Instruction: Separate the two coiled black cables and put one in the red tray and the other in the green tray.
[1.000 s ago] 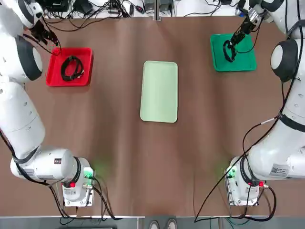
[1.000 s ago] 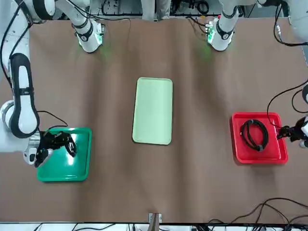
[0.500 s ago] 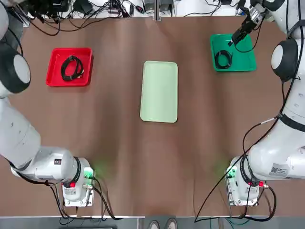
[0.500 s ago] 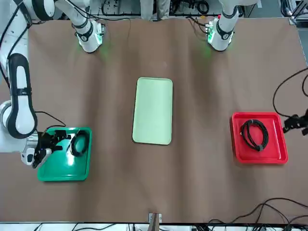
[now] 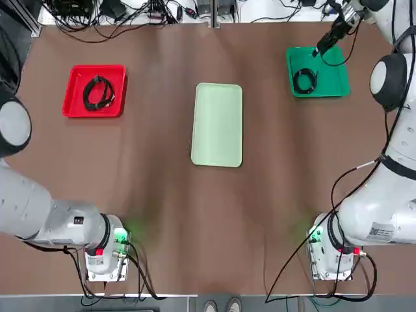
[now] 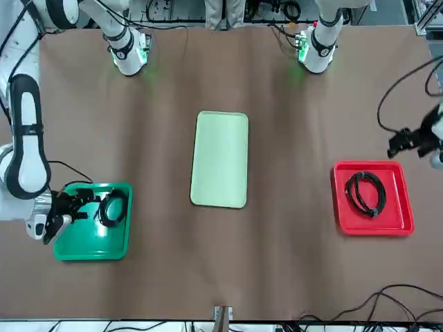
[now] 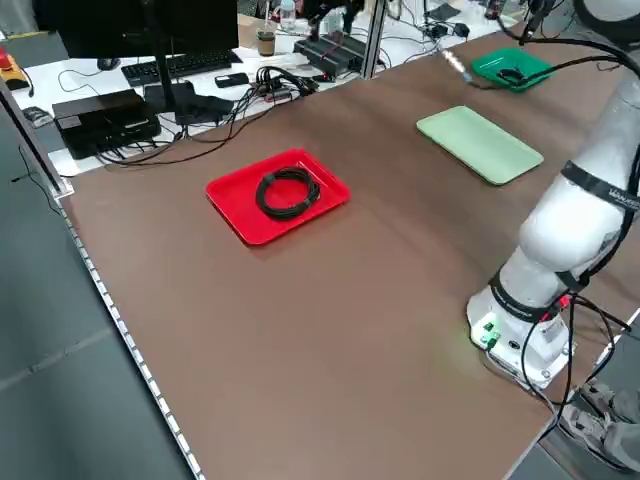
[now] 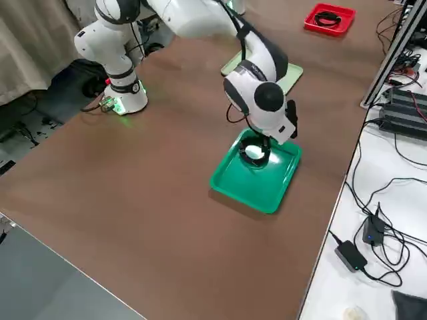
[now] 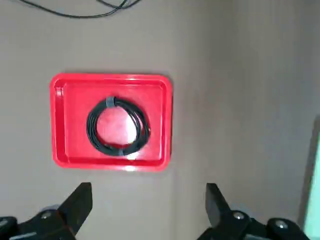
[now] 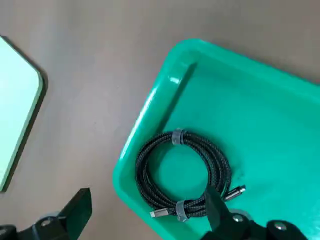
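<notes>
Top view: one coiled cable (image 5: 97, 92) lies inside the red tray (image 5: 73, 108) at upper left; the other cable (image 5: 304, 80) lies in the green tray (image 5: 333, 83) at upper right. The right end effector (image 5: 323, 47) hangs over that tray's far rim, holding nothing. The pale mint tray (image 5: 217, 124) sits mid-frame.
Front view: the left end effector (image 6: 407, 142) is at the right edge, just beyond the red tray's corner, empty. The right end effector (image 6: 64, 207) hovers at lower left, over the green tray's outer edge.
Left wrist view: fingers (image 9: 80, 201) spread wide, nothing between them; the red tray and its coil sit well clear.
Right wrist view: fingers (image 10: 77, 207) wide apart, coil close under one of them.
Risk: a low sideways retreat by the right arm could snag the coil or nudge the green tray, which sits near the worktop (image 5: 162, 195) edge.
Room: the worktop's centre is open; the far edge is crowded with loose wiring.
</notes>
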Robot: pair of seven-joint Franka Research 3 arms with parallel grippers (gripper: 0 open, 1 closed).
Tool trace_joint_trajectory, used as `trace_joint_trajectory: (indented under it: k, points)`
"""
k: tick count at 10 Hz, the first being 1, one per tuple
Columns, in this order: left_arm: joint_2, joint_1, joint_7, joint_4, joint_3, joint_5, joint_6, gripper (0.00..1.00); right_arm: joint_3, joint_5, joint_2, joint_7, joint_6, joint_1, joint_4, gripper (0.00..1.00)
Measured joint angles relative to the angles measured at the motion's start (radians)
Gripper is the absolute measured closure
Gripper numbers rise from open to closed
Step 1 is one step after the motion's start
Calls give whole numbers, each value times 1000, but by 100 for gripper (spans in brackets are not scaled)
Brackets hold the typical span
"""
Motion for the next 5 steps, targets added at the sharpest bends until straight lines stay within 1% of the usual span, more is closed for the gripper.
trace_joint_trajectory:
  k: [1,3,4,5]
  points:
    - [-26,0,-22,5,-26,2,-39,0,-3,-64,-28,88,-24,2,33,0]
    - [-41,0,-26,32,-50,2,-121,0,0,-263,-105,342,-67,39,93,0]
    - [-44,0,-26,42,-58,2,-147,0,-1,-322,-145,424,-70,64,101,0]
    - [-46,0,-26,45,-62,2,-152,0,-3,-347,-184,470,-73,69,105,0]
